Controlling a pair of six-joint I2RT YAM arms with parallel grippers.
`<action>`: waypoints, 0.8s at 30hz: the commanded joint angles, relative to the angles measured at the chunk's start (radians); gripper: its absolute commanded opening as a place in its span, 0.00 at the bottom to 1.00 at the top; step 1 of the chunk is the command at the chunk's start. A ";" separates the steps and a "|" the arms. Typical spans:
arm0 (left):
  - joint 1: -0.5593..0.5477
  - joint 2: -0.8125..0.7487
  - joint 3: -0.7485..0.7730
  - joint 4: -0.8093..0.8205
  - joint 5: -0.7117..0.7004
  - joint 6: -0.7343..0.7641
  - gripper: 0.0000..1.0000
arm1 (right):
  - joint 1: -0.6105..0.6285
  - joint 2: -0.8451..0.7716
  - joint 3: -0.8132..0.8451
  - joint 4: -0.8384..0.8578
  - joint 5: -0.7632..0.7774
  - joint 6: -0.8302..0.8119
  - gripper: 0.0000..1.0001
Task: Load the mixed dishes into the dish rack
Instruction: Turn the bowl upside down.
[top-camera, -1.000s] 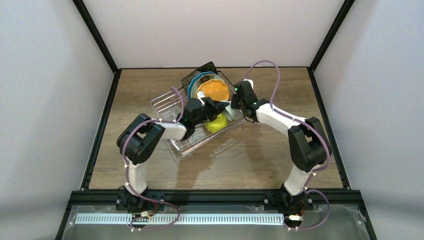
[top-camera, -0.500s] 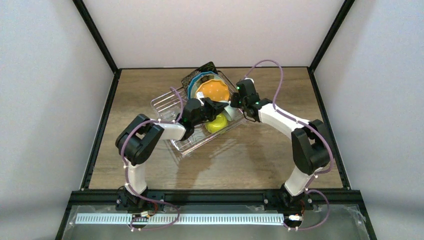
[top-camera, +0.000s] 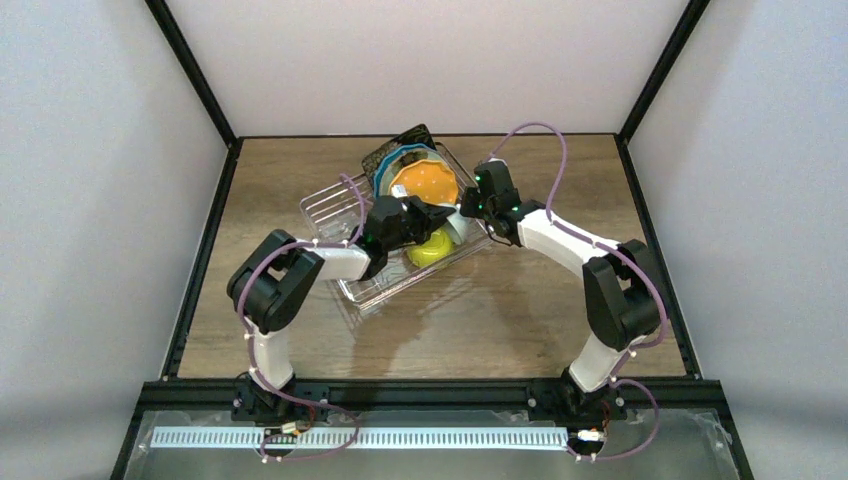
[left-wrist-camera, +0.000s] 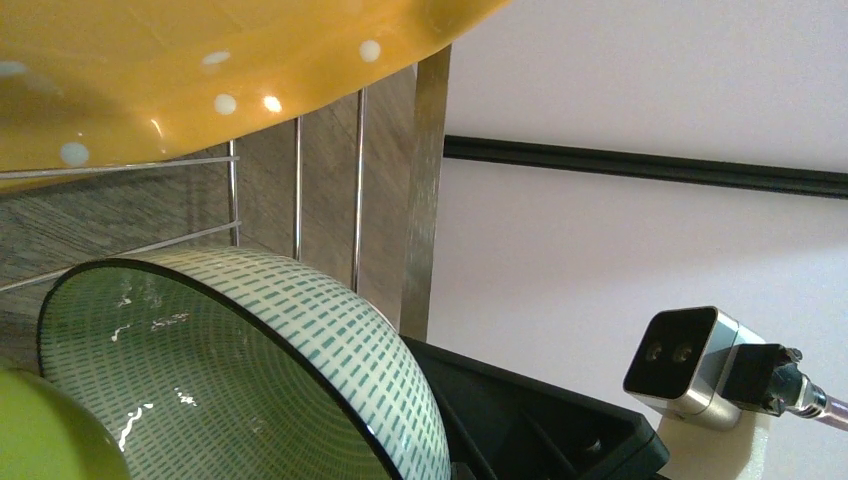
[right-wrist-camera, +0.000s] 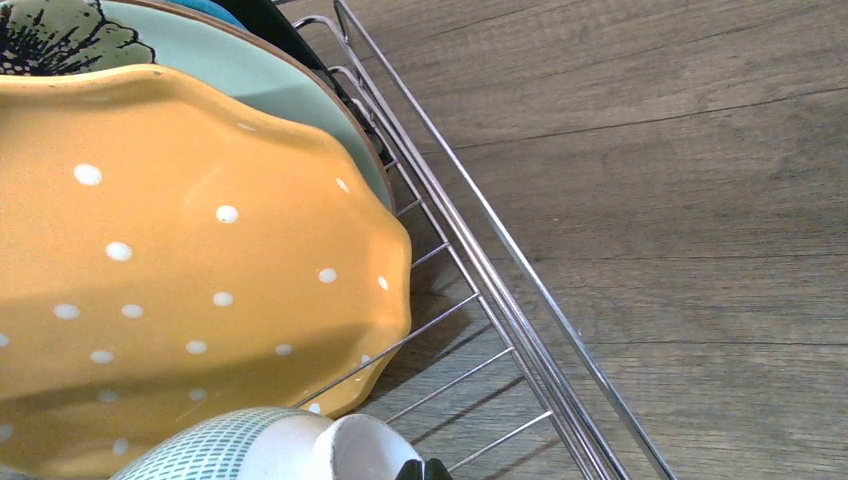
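- Shuts the scene in with plain pale walls (top-camera: 420, 60) at the back and both sides, bare and unmarked.
- Frames the corners with black rails (top-camera: 190, 65) that slant down to the tabletop.
- Rests on a brown wood-grain table (top-camera: 300, 330), soft shadows across it.
- Ends at the near edge in a black crossbar (top-camera: 430, 392), with a white slotted strip (top-camera: 400, 437) just in front.
- Sits in even, diffuse light.

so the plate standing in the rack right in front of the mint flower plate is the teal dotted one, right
Not quite: that plate is orange with white dots, not teal. The right wrist view shows the orange dotted plate standing in the dish rack right in front of the mint flower plate.
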 joint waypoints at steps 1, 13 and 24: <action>0.001 -0.052 -0.008 -0.056 -0.005 0.042 0.09 | 0.015 -0.018 -0.020 -0.005 -0.063 0.025 0.01; -0.004 -0.098 -0.008 -0.144 -0.029 0.076 0.27 | 0.028 -0.013 -0.017 0.002 -0.099 0.031 0.01; -0.004 -0.136 0.026 -0.285 -0.031 0.125 0.52 | 0.031 -0.007 -0.009 -0.001 -0.116 0.029 0.00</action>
